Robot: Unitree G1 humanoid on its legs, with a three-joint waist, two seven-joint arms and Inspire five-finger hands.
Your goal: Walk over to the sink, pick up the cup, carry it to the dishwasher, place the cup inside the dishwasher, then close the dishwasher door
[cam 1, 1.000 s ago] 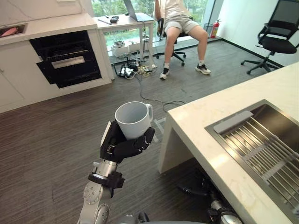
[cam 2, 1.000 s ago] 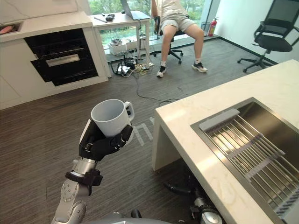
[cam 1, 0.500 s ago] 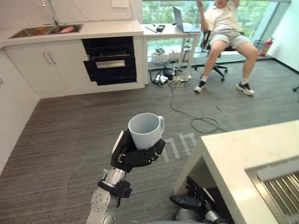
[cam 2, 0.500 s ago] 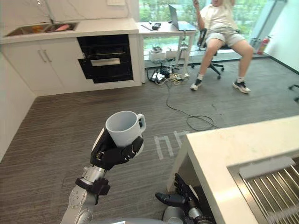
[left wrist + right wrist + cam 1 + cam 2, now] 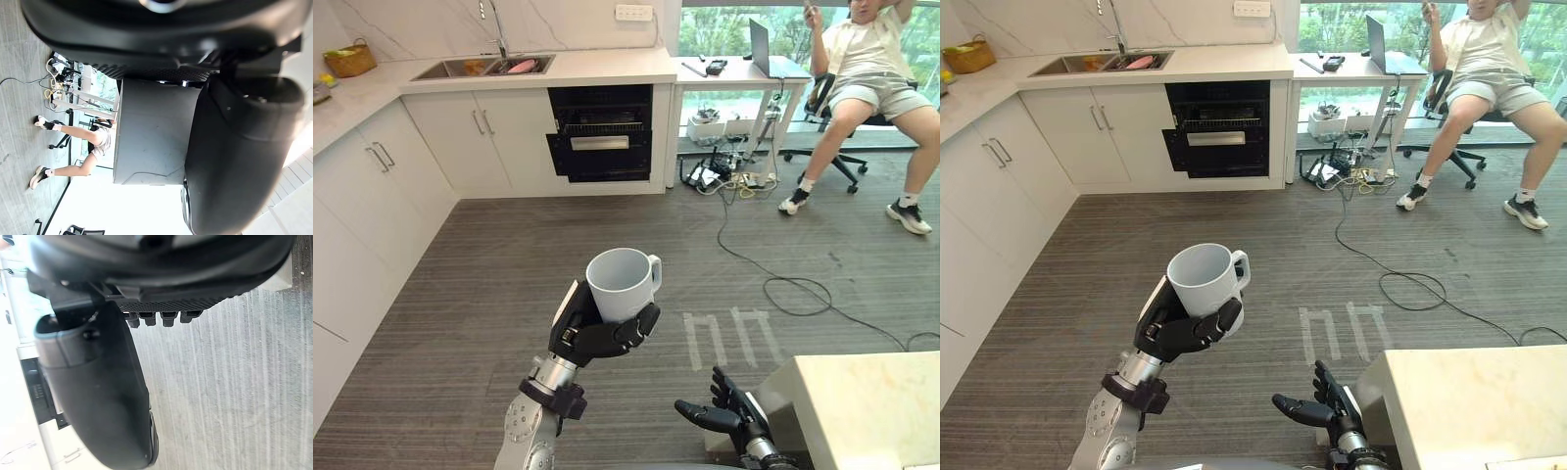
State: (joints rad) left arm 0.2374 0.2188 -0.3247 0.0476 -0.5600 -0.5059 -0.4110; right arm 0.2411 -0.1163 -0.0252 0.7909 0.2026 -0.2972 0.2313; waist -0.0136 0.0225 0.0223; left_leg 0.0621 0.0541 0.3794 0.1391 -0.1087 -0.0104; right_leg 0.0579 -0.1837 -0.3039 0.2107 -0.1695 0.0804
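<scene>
While the right hand [image 5: 720, 414] hangs low and nearest, fingers loosely spread and holding nothing, just left of the pale table [image 5: 862, 392] corner, the left hand [image 5: 595, 333] is up at centre, fingers and thumb wrapped round the white cup [image 5: 622, 282]. Cup's upright, mouth up, handle poking right, well above the grey plank floor [image 5: 489, 255]. Further out, cables [image 5: 783, 284] trail across the floor on the right. Far centre, the dark dishwasher [image 5: 600, 132] sits among white cabinets [image 5: 499, 127]; whether its door is open I cannot tell. Far left, the sink [image 5: 484, 68]. Far right, a person [image 5: 871, 78] sits by a small table [image 5: 729, 70] carrying a laptop [image 5: 759, 44].
</scene>
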